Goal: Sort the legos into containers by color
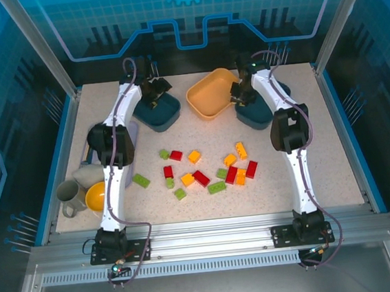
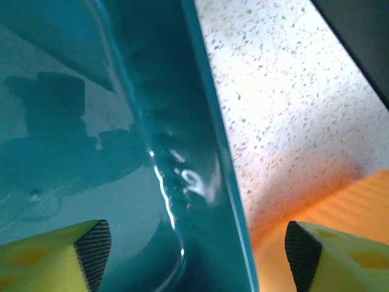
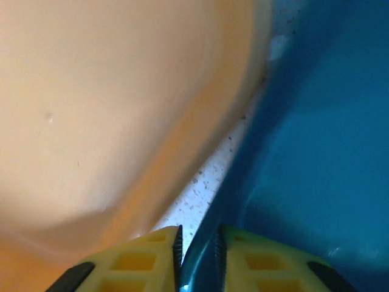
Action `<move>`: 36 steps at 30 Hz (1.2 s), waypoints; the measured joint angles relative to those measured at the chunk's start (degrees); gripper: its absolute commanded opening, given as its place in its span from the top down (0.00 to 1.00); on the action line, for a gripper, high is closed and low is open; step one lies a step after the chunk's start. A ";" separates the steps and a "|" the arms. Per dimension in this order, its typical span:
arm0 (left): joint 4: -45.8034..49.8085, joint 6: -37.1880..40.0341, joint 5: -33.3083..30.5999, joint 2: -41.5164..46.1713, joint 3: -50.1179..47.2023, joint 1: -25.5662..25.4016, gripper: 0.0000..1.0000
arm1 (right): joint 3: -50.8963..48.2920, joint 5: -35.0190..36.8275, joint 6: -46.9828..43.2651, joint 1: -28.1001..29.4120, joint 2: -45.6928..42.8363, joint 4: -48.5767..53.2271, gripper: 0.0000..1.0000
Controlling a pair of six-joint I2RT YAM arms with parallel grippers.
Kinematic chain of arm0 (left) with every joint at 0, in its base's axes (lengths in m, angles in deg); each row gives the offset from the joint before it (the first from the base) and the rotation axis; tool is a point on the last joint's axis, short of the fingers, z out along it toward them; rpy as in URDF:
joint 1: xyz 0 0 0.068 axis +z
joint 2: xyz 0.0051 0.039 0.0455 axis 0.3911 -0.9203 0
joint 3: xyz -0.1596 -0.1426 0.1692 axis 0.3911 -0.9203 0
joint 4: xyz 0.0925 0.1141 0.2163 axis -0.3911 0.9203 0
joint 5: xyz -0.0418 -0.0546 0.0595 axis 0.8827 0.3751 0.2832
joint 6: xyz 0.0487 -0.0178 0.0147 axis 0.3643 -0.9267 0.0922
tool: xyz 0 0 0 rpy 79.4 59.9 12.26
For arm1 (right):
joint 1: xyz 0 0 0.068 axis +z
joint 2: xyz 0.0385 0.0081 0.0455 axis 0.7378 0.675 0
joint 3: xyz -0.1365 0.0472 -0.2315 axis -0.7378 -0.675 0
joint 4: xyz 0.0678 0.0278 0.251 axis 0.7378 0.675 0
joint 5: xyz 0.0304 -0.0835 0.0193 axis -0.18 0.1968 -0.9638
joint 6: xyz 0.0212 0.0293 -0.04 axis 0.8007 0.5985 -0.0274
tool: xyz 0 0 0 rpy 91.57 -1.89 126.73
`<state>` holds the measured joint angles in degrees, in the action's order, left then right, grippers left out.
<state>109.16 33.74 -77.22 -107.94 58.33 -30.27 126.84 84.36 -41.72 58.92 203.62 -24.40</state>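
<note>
The right gripper [image 3: 199, 249] pinches the right teal tray's [image 3: 316, 152] left rim, just beside the orange tray [image 3: 109, 109]. The left gripper [image 2: 197, 249] gapes wide astride the left teal tray's [image 2: 73, 121] right rim. The legos [image 1: 201, 178] lie scattered nearer.

From the top, the right arm [image 1: 286, 127] covered the right part of the right teal tray [image 1: 250, 118], and the left arm [image 1: 113, 157] hid the right side of the yellow bowl [image 1: 94, 195]. The studs of the legos [image 1: 201, 178] were small but visible. In the right wrist view the orange tray [image 3: 91, 109] was blurred, and the bottom edge cut off the right gripper [image 3: 198, 255].
</note>
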 measured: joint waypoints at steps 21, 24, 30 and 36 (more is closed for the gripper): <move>-2.10 8.74 3.78 -5.60 3.52 -3.23 0.77 | -9.92 -4.52 -7.54 -0.26 -7.50 -4.57 0.26; -1.92 10.43 3.80 -5.57 3.58 -4.02 0.81 | -7.43 -6.82 -6.10 -1.05 -6.99 -5.05 0.22; -0.61 13.64 4.00 -4.57 2.73 -4.96 0.88 | 0.09 -7.78 -2.43 -1.86 -2.08 -5.03 0.20; 0.02 17.68 6.38 -1.79 0.55 -5.79 1.00 | 3.15 -6.64 0.44 -1.95 2.69 -2.49 0.19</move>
<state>109.18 51.42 -70.83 -109.73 58.88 -36.06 129.98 77.72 -41.28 56.98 206.31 -26.89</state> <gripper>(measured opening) 0.160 0.811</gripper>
